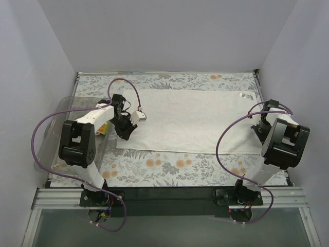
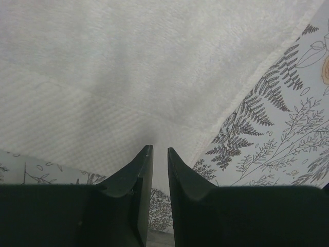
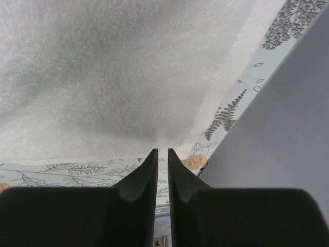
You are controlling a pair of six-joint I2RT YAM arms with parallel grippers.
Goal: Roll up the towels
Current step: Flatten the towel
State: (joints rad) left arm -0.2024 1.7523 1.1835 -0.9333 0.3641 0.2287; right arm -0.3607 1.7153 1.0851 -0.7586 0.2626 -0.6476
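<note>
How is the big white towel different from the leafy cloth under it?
The white towel is plain, while the leafy cloth is printed with grey ferns and orange flowers. The towel looks fluffy; the leafy cloth looks smooth. The towel lies on top and is smaller, so the leafy cloth shows around its edges. Both lie spread out.

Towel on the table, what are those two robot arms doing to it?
The two robot arms look ready to roll the big white towel. The left arm has its jaws part open just over the towel's near left corner, and the right arm has its jaws part open just over the near right corner. The towel lies spread flat on the flowery table cover, not rolled yet.
</note>
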